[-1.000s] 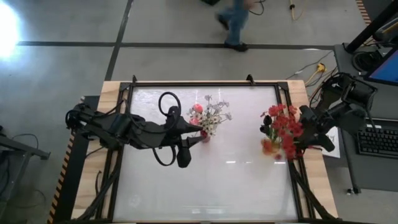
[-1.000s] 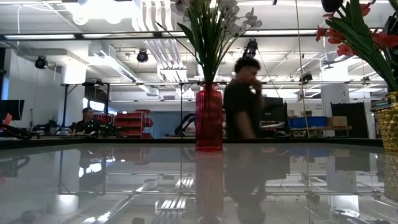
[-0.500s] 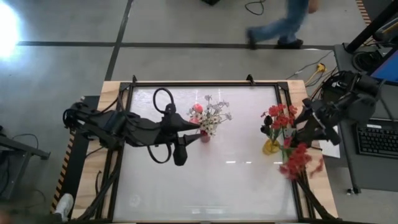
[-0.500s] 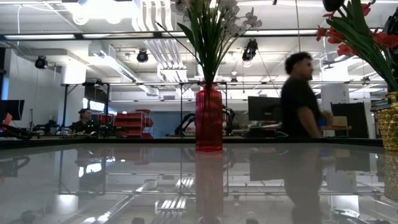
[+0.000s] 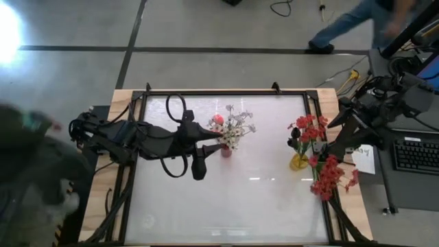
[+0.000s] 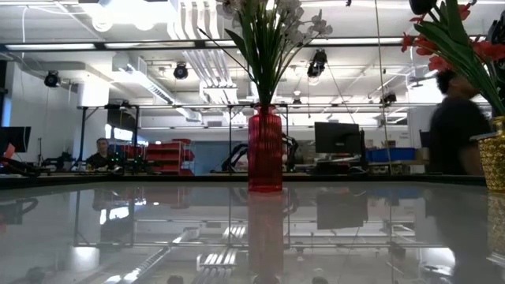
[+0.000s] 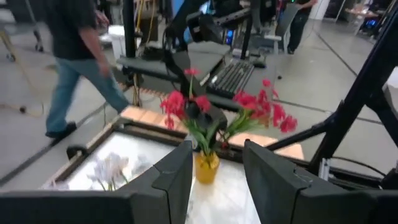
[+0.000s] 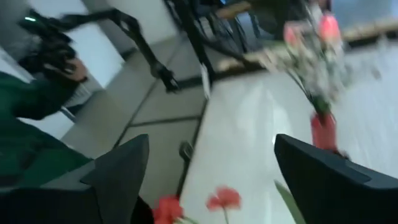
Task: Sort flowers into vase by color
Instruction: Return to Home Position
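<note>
A red vase [image 5: 226, 149] near the table's middle holds white sprays and a pink bud [image 5: 218, 119]. A yellow vase [image 5: 299, 162] at the right holds red flowers [image 5: 309, 129]. Another red bunch [image 5: 330, 178] lies or leans toward the near right edge; I cannot tell whether its stem is in the vase. My left gripper [image 5: 221, 142] hovers open beside the red vase's flowers, nothing between its fingers [image 7: 180, 168]. My right gripper [image 5: 335, 147] is raised above the right edge, open wide [image 8: 211, 149], with red blooms [image 8: 224, 198] below it.
The glossy white tabletop [image 5: 226, 206] has free room along its near half. A keyboard [image 5: 418, 154] and a paper sheet [image 5: 362, 152] lie beyond the right edge. One person walks past the far side [image 5: 350, 20]; another in green stands at the left [image 5: 27, 165].
My right gripper has risen and drawn back toward the table's right edge, tipping more level. The red bunch that stood among the flowers over the yellow vase now lies off toward the near right edge, leaving the vase visible. A person has walked rightward past the far side.
</note>
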Action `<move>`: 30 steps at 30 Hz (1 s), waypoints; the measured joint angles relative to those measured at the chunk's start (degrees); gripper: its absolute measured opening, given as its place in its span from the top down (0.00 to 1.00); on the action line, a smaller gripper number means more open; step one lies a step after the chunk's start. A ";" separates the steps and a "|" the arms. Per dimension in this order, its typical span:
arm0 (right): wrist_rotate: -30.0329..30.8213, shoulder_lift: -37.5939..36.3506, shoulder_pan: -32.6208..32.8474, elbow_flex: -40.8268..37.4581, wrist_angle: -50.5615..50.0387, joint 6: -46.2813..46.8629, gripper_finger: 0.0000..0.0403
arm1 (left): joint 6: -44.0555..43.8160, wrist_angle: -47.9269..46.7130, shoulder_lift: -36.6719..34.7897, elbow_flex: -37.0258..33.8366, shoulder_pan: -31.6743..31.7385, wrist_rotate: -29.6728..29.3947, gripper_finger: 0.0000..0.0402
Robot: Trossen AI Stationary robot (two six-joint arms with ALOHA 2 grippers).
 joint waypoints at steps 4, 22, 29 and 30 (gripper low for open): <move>-0.28 0.00 0.03 -0.20 4.60 -6.33 0.28 | 3.44 3.20 -0.04 0.00 1.84 3.59 0.68; -20.98 -7.48 0.03 -7.38 22.36 -18.20 0.96 | 7.62 10.24 -0.30 -1.80 13.60 19.80 0.75; -21.42 -23.37 0.03 -20.05 31.46 -19.56 0.97 | 6.75 8.57 -2.04 -2.27 13.59 19.51 0.78; -21.41 -25.77 0.03 -22.18 33.05 -19.43 0.97 | 6.48 8.02 -2.12 -2.32 13.59 19.51 0.79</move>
